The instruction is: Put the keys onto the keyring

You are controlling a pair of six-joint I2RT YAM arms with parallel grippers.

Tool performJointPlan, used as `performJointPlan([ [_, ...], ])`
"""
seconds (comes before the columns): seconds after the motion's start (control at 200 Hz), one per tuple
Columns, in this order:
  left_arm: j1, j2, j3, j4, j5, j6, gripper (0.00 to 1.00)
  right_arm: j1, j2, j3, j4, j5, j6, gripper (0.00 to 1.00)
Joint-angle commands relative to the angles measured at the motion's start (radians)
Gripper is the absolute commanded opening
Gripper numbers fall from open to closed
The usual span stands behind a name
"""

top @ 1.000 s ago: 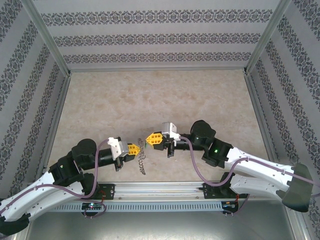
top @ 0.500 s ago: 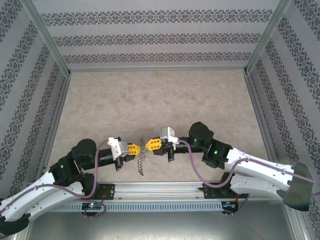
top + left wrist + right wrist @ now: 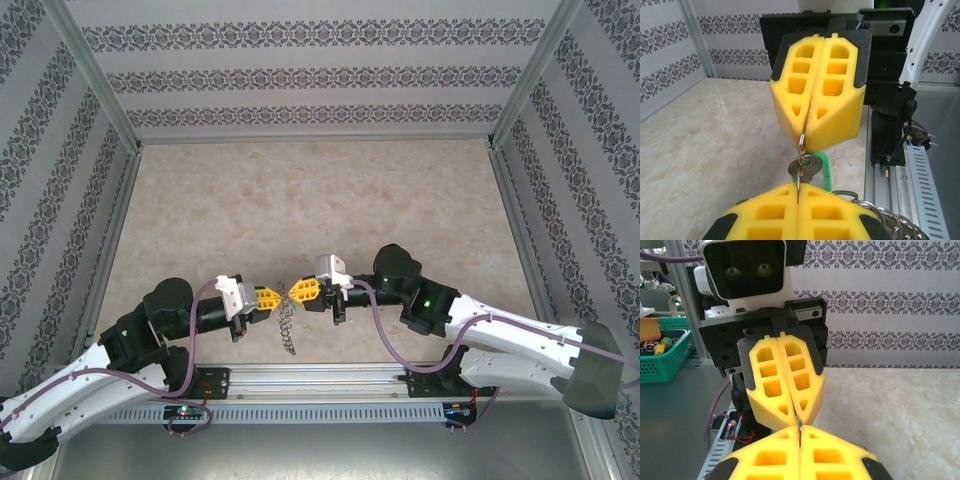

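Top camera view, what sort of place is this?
Likely a robot test booth: patterned wall panels on a metal frame enclose a marble-look table, with two robot arms bolted at its near edge.

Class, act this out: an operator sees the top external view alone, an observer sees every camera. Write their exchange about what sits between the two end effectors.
Operator: The left end effector and right end effector almost touch, wire loops dangling below. What joins them?
Observer: On the left wrist view, a thin loop of the keyring runs edge-on from one shut seam into the other.
Operator: Any key there?
Observer: Yes, a grey key with a green part hangs beside that loop; threaded or not, I cannot tell.
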Motion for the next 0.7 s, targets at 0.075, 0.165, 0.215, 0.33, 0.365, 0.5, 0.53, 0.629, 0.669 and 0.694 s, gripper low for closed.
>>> performJointPlan([
  [0.075, -0.013, -0.012, 0.003, 0.075, 0.016, 0.016, 0.00, 0.017, 0.007, 0.003, 0.036, -0.022, -0.002, 0.00],
  [0.165, -0.014, -0.013, 0.002, 0.079, 0.018, 0.017, 0.00, 0.016, 0.001, -0.001, 0.036, -0.015, -0.005, 0.00],
  [0.215, -0.014, -0.011, 0.001, 0.080, 0.017, 0.015, 0.00, 0.017, -0.001, -0.001, 0.038, -0.015, -0.006, 0.00],
  [0.33, -0.014, -0.012, 0.001, 0.079, 0.016, 0.017, 0.00, 0.018, 0.002, 0.002, 0.035, -0.018, -0.008, 0.00],
  [0.365, -0.014, -0.011, 0.002, 0.079, 0.017, 0.017, 0.00, 0.018, 0.000, -0.001, 0.038, -0.015, -0.009, 0.00],
  [0.5, -0.014, -0.011, 0.000, 0.078, 0.017, 0.015, 0.00, 0.020, -0.018, -0.010, 0.044, 0.001, -0.015, 0.00],
  [0.53, -0.014, -0.011, 0.000, 0.078, 0.018, 0.015, 0.00, 0.020, -0.021, -0.012, 0.044, 0.005, -0.016, 0.00],
  [0.629, -0.014, -0.008, 0.000, 0.080, 0.017, 0.015, 0.00, 0.020, -0.030, -0.018, 0.057, 0.014, -0.016, 0.00],
  [0.669, -0.014, -0.007, 0.000, 0.080, 0.020, 0.015, 0.00, 0.020, -0.032, -0.020, 0.064, 0.015, -0.013, 0.00],
  [0.694, -0.014, -0.008, 0.000, 0.080, 0.020, 0.014, 0.00, 0.020, -0.033, -0.020, 0.064, 0.013, -0.011, 0.00],
])
